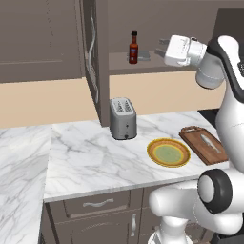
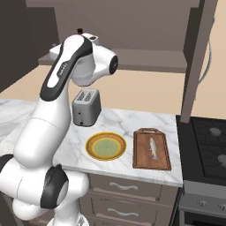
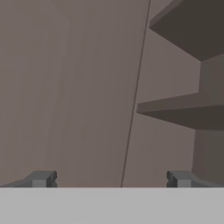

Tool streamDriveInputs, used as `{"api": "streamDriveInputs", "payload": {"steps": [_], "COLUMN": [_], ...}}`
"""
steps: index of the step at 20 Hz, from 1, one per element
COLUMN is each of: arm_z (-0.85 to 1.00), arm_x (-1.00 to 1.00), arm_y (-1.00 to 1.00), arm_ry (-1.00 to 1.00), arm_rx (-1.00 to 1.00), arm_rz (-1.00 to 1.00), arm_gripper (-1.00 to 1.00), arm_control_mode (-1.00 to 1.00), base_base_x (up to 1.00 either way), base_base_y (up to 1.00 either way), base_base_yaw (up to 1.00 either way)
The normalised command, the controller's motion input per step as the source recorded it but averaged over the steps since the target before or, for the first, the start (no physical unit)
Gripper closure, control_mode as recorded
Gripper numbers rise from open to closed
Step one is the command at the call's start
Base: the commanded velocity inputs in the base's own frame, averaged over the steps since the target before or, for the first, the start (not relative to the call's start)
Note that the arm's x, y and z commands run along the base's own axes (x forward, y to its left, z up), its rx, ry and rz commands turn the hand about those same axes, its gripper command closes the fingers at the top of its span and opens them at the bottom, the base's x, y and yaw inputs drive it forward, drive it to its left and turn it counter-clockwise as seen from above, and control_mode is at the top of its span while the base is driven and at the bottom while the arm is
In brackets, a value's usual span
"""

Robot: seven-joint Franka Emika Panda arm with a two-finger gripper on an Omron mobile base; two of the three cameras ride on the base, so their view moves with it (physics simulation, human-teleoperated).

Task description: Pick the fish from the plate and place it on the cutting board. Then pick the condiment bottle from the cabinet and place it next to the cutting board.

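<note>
The small silvery fish (image 1: 208,141) (image 2: 152,148) lies on the dark reddish cutting board (image 1: 194,139) (image 2: 143,155). Left of the board, the yellow-rimmed plate (image 1: 151,151) (image 2: 91,148) holds nothing. On the cabinet shelf (image 1: 121,64) (image 2: 145,59) the condiment bottle (image 1: 133,47) stands upright, dark cap on top. My gripper (image 1: 161,47) (image 3: 110,179) is open at shelf height, a short way right of the bottle and apart from it. In the hand view its fingertips (image 3: 41,178) point at the bare cabinet wall with nothing between them.
A silver toaster (image 1: 123,118) (image 2: 86,107) stands on the marble counter (image 1: 90,157) below the shelf. The cabinet door (image 1: 93,62) hangs open left of the bottle. A flat grey object (image 1: 144,55) lies on the shelf behind the bottle. A stove (image 2: 209,137) borders the counter on the right.
</note>
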Motion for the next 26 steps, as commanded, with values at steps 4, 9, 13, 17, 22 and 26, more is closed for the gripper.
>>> {"api": "streamDriveInputs", "payload": {"steps": [4, 9, 13, 17, 22, 26], "arm_z": [0.0, 0.0, -0.01, -0.03, -0.06, -0.07], "arm_x": [0.12, 0.08, 0.12, 0.12, 0.14, 0.15], "arm_y": [0.0, 0.0, 0.0, 0.0, 0.0, 0.0], "arm_ry": [0.0, 0.0, 0.0, 0.0, 0.0, 0.0], "arm_rx": [0.0, 0.0, 0.0, 0.0, 0.0, 0.0], "arm_rz": [0.0, 0.0, 0.0, 0.0, 0.0, 0.0], "arm_gripper": [-1.0, -1.0, -1.0, -1.0, -1.0, -1.0], "arm_control_mode": [-1.0, -1.0, -1.0, -1.0, -1.0, -1.0], "base_base_x": [0.0, 0.0, 0.0, 0.0, 0.0, 0.0], "base_base_y": [0.0, 0.0, 0.0, 0.0, 0.0, 0.0], "base_base_yaw": [0.0, 0.0, 0.0, 0.0, 0.0, 0.0]}}
